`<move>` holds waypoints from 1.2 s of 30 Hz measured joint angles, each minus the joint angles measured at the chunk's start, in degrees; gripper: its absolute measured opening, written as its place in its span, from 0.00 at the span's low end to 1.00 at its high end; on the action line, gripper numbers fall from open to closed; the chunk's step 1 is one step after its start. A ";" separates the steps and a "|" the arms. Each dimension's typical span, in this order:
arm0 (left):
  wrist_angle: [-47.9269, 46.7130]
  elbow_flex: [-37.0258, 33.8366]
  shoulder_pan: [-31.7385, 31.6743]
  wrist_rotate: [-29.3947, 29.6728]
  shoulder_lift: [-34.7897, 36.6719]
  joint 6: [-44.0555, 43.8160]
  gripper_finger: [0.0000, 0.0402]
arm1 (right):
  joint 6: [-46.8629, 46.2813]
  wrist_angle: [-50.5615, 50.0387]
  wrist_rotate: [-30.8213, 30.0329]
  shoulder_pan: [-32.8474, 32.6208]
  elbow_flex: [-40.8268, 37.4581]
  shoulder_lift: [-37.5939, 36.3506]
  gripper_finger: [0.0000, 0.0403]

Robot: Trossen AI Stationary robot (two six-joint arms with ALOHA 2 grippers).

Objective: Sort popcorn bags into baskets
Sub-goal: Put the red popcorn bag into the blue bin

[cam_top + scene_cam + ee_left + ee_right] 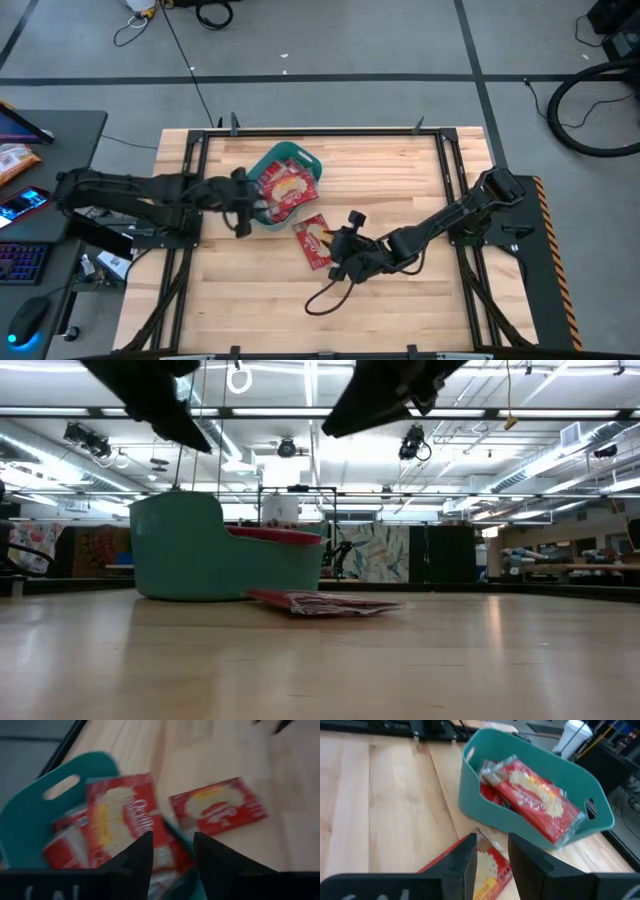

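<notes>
Right gripper (pixel 338 256), fingers apart, hovered at last worktop bag (pixel 315 241), basket's (pixel 300 156) 5 o'clock; next: descend, clamp.

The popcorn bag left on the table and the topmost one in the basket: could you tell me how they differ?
The bag on the table lies flat on the wood beside the teal basket, under the right gripper; the topmost bag rests tilted on other bags inside. Both are red packets with pale print.

Bright ceiling strip lights (pixel 420 412) glare in the low view; the left wrist view is motion-blurred.
</notes>
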State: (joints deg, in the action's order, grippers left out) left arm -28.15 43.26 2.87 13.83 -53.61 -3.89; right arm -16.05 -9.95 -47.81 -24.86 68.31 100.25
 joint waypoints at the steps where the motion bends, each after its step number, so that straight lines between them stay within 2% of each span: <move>1: 1.38 -1.35 0.66 -0.77 1.98 -0.38 0.36 | 0.63 0.91 0.11 0.12 0.00 0.00 0.29; 10: 13.43 -12.14 5.70 -1.72 16.93 0.36 0.35 | 3.00 6.41 7.05 3.27 0.02 0.51 0.29; 18: 29.93 -23.05 6.71 -1.89 24.22 4.83 0.35 | 5.63 8.90 10.55 5.55 2.31 5.42 0.29; 23: 33.26 -26.11 6.69 -4.81 27.93 8.55 0.35 | 5.50 7.08 13.10 6.82 6.51 8.75 0.29; 28: 33.45 -29.04 6.74 -5.89 32.96 10.74 0.35 | 1.55 2.60 12.18 6.95 10.82 10.39 0.29; 31: 33.63 -31.37 6.74 -8.31 36.58 13.55 0.35 | -0.91 0.13 11.41 6.85 12.80 11.17 0.29; 36: 32.60 -35.64 6.74 -19.18 40.38 20.25 0.35 | -4.26 -0.42 11.67 6.62 13.29 11.30 0.29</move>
State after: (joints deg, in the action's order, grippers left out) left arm 4.45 7.62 9.61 -5.35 -13.24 16.35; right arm -20.31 -10.37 -36.14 -18.24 81.60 111.55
